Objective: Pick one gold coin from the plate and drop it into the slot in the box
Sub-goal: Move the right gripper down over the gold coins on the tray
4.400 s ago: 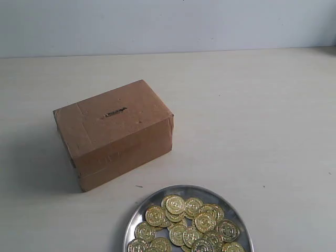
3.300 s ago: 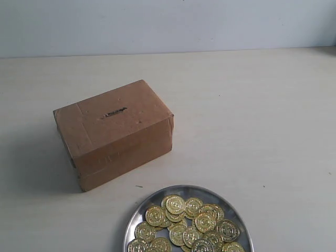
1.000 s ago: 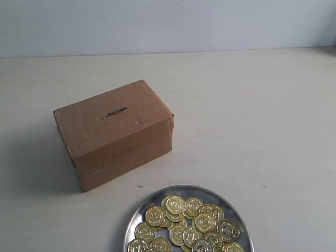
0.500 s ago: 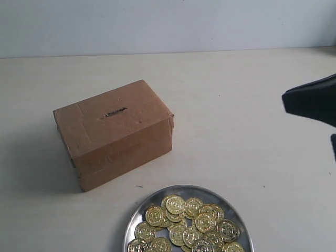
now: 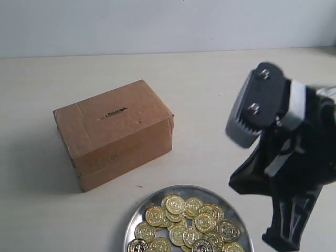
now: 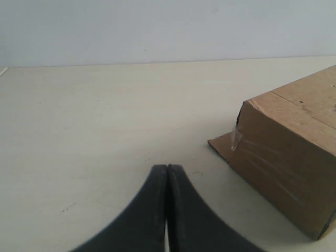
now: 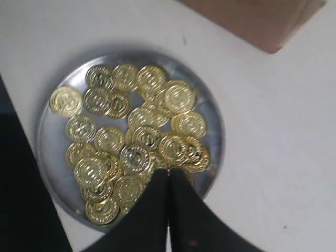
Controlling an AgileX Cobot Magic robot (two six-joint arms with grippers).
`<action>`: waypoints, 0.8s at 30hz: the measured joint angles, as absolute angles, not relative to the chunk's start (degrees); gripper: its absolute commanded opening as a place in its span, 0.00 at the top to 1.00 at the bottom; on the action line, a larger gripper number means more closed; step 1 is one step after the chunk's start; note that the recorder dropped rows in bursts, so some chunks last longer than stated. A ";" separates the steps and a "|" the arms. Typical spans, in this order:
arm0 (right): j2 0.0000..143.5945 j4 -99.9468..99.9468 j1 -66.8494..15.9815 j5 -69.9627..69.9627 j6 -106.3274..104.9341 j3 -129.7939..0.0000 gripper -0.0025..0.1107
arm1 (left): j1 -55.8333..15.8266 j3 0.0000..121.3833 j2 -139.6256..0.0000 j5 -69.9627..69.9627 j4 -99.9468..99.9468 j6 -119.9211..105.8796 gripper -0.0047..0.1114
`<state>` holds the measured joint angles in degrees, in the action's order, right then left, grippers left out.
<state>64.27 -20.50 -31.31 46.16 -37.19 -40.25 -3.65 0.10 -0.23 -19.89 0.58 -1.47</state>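
The gold coins (image 5: 190, 224) are found heaped in a loose, overlapping pile on the plate (image 5: 137, 211), which is set on the table (image 5: 210, 79) at the near edge of the exterior view and is partly cut off there. In the right wrist view the coins (image 7: 137, 149) are seen to cover most of the plate (image 7: 48, 137), with a strip of bare metal left along one side. No coin is seen off the plate.

The box (image 5: 113, 134) is placed on the table just beyond the plate and to its left, apart from it. The slot (image 5: 114, 112) is noted in the top face of the box, unobstructed. A corner of the box (image 7: 252, 16) is caught in the right wrist view, and one taped end of it (image 6: 294, 173) in the left wrist view.

The right gripper (image 5: 281, 239) is positioned beside the right rim of the plate in the exterior view. In its wrist view, the right gripper (image 7: 168, 176) is clenched, jaws pressed together with nothing between them, and its tip is held over the edge of the coin pile. No coin is touched.

The left gripper (image 6: 167, 170) is likewise clenched and empty, held raised over bare table near the box. It is not seen in the exterior view.
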 measured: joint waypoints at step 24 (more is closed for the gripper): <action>82.97 -16.16 -48.41 47.73 -36.83 -40.74 0.93 | -3.65 0.10 -0.23 -19.89 0.58 -1.47 0.96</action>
<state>82.97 -16.16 -48.41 47.73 -36.83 -40.74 -3.65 0.10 -0.23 -19.89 0.58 -1.47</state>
